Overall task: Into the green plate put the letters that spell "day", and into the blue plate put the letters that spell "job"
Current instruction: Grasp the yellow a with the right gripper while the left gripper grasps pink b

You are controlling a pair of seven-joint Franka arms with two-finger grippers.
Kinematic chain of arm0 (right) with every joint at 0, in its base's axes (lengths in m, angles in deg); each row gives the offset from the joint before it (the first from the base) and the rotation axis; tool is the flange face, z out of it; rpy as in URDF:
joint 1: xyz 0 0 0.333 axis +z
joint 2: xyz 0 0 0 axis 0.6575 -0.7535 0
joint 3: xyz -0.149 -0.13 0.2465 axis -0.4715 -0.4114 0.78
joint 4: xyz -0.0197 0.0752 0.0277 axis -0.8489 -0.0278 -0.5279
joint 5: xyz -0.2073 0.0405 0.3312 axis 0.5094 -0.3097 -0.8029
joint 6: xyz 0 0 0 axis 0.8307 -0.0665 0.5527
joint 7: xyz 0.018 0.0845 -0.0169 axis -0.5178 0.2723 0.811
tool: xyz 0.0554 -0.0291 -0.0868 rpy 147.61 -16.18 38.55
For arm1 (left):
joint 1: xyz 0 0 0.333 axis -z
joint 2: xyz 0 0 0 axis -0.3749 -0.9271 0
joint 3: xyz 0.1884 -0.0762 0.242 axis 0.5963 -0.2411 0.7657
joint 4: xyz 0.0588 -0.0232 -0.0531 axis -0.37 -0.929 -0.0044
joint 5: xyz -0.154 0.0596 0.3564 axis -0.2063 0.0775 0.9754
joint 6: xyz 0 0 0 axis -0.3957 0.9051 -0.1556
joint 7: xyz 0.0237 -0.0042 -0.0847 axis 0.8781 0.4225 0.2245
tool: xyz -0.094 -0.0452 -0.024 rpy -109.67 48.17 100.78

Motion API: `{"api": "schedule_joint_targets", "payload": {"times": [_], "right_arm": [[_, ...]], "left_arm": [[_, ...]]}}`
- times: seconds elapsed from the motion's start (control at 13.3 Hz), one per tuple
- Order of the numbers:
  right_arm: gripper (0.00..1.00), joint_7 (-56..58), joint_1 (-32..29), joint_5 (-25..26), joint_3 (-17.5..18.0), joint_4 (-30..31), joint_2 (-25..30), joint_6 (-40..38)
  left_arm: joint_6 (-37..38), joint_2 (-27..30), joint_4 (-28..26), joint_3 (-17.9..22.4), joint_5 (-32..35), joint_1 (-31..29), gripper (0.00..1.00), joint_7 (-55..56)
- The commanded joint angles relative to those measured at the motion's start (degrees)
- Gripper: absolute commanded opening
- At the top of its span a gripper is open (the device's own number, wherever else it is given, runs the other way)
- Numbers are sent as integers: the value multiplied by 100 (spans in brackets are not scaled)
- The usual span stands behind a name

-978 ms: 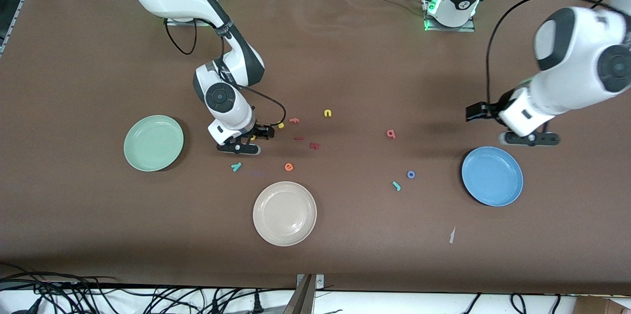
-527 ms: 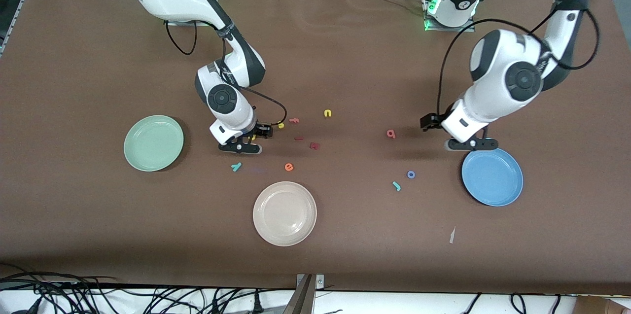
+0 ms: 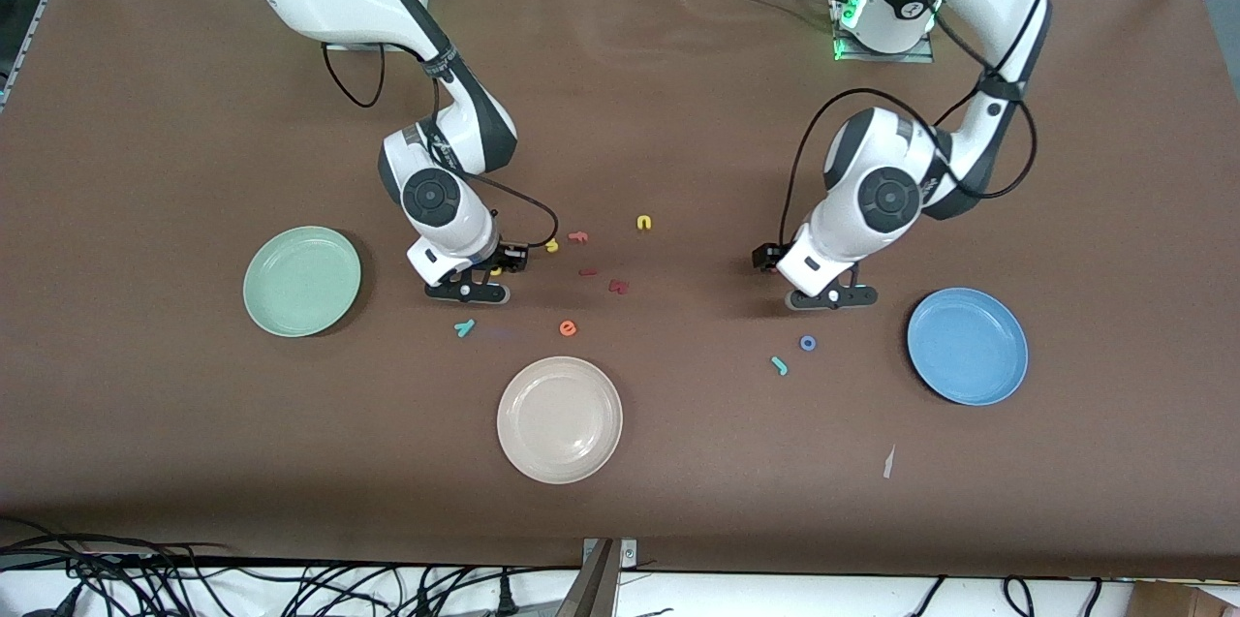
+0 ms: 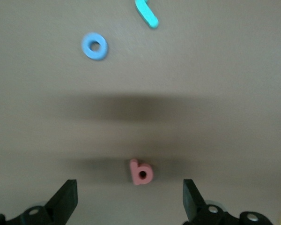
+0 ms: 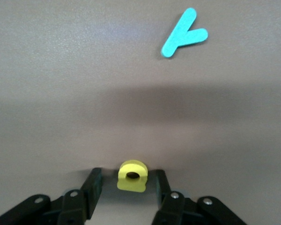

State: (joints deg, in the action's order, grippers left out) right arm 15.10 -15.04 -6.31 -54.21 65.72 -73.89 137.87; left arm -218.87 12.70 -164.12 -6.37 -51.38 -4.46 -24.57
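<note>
My right gripper (image 3: 472, 290) is low over the table, between the green plate (image 3: 301, 281) and the scattered letters. Its fingers stand on either side of a yellow round-bodied letter (image 5: 132, 176), with narrow gaps left. The teal "y" (image 5: 183, 33) (image 3: 465, 327) lies apart, nearer the front camera. My left gripper (image 4: 129, 204) (image 3: 831, 298) hangs wide open over the salmon-pink "b" (image 4: 141, 172), which the arm hides in the front view. The blue "o" (image 3: 807, 342) (image 4: 94, 46) and teal "j" (image 3: 779, 365) (image 4: 146, 13) lie near it, toward the blue plate (image 3: 967, 346).
A cream-white plate (image 3: 559, 419) sits near the table's front edge. An orange "e" (image 3: 568, 328), a yellow "n" (image 3: 644, 223), a yellow "s" (image 3: 551, 246) and dark red letters (image 3: 618, 286) are scattered mid-table. A scrap of paper (image 3: 888, 462) lies near the blue plate.
The left arm has swung from beside the blue plate toward the table's middle and now hangs over the "b". The right gripper's fingers have narrowed around the yellow letter.
</note>
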Motion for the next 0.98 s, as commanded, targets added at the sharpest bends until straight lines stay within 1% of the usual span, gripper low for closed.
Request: {"api": "schedule_joint_targets", "payload": {"times": [0.0,0.08,0.15,0.3,0.38,0.53,0.6,0.68,0.75,0.83,0.9], "right_arm": [[43,189,-85,-87,48,135,52,52],[41,189,-85,-87,48,126,52,43],[37,189,-85,-87,48,135,52,34],[22,189,-85,-87,48,126,61,43],[13,181,-67,-87,48,126,70,43],[2,154,-67,-87,57,91,114,-27],[0,146,-102,-218,48,-22,253,-437],[0,224,-207,-558,13,-397,350,-1137],[0,416,-364,-701,-5,-775,377,-1849],[0,514,-531,-702,-57,-1057,421,-2334],[0,575,-672,-659,-110,-1199,465,-2678]], "left_arm": [[-269,-280,36,70,-49,264,99,294],[-349,-395,36,70,-49,283,99,294],[-393,-465,36,79,-49,309,99,294],[-393,-501,-34,96,-49,344,98,294],[-393,-501,-78,96,-32,353,96,286],[-393,-458,-201,96,125,344,90,294],[-393,-449,-236,96,161,344,88,286],[-385,-449,-237,96,162,344,76,286],[-384,-449,-237,96,170,344,63,286],[-384,-449,-246,96,170,344,60,286],[-384,-440,-246,96,170,344,59,277]]}}
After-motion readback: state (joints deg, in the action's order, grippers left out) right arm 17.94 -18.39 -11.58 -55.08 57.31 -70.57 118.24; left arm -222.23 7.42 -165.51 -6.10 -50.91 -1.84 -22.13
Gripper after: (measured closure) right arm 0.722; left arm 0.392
